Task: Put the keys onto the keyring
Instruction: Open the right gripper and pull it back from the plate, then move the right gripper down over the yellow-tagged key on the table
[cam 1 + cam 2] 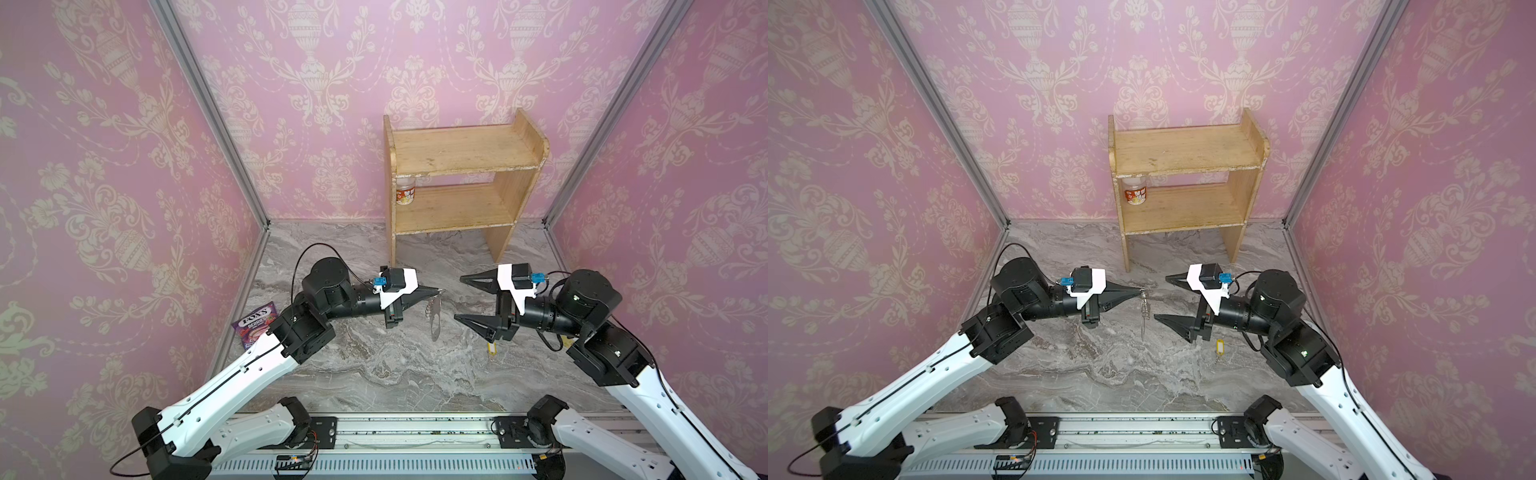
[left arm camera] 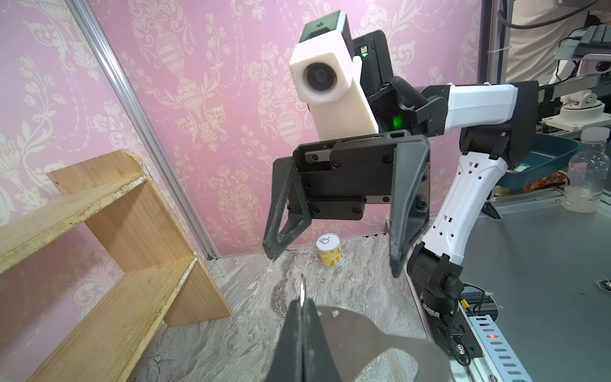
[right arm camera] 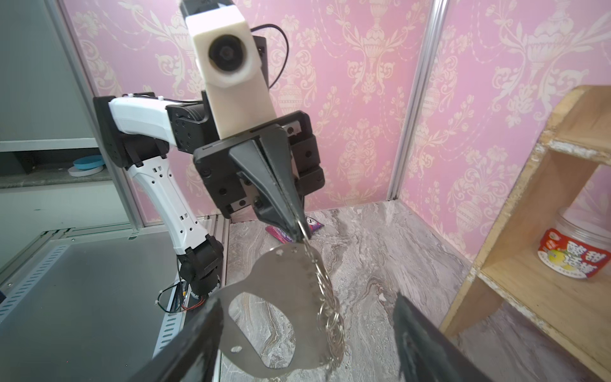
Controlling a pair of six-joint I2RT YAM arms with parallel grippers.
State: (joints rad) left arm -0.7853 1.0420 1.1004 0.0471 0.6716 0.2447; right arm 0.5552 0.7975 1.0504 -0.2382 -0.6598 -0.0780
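Note:
The keyring [image 1: 434, 316] is a flat silver plate with a slot and a row of small rings. It hangs edge-down above the marble table in both top views. My left gripper [image 1: 439, 291] is shut on one of its rings, and in the left wrist view the plate [image 2: 363, 334] hangs beside the pinched fingertips. My right gripper [image 1: 458, 297] faces it, open wide and holding nothing. In the right wrist view the keyring [image 3: 291, 287] hangs between and ahead of my spread fingers. The keys' yellow tag [image 1: 1219, 347] lies on the table under the right gripper.
A wooden two-level shelf [image 1: 461, 183] stands at the back, with a jar [image 1: 405, 193] on its lower board. A purple candy bag [image 1: 255, 324] lies by the left wall. A small yellow can [image 2: 329, 254] stands by the right wall.

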